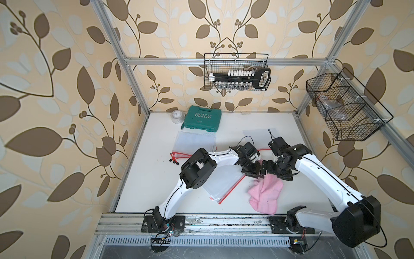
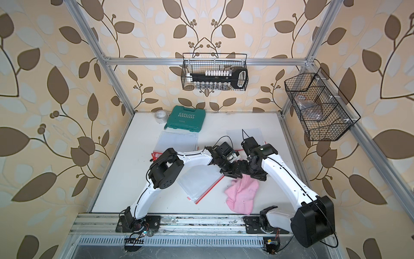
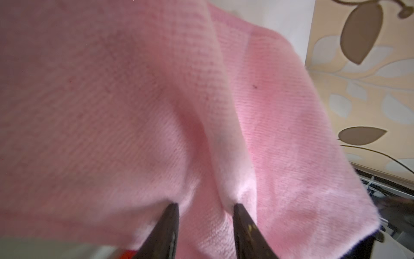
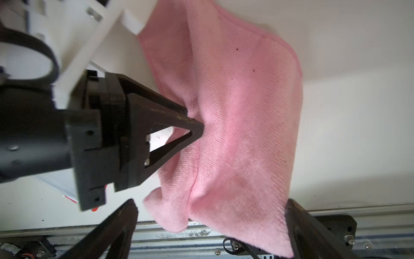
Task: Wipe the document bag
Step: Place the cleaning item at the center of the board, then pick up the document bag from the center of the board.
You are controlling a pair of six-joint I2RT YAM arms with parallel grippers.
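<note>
Top views: pink cloth lies rumpled on white table. Doc bag, clear w/ red zip, lies flat just beside cloth on its L-arm side. L arm & R arm meet over cloth; L jaws sit near its middle, R jaws right next to them above cloth. Stack of more bags, green case & tape roll all well beyond cloth. Both top views agree. L wrist: L jaws partly closed, tips sunk in cloth, pinching a raised fold betw. them. R wrist: R jaws spread wide, gripping nothing, one cloth edge lying betw. them. L jaws nip cloth near its middle; bit of doc bag w/ red zip shows beside cloth, behind L jaws.
</note>
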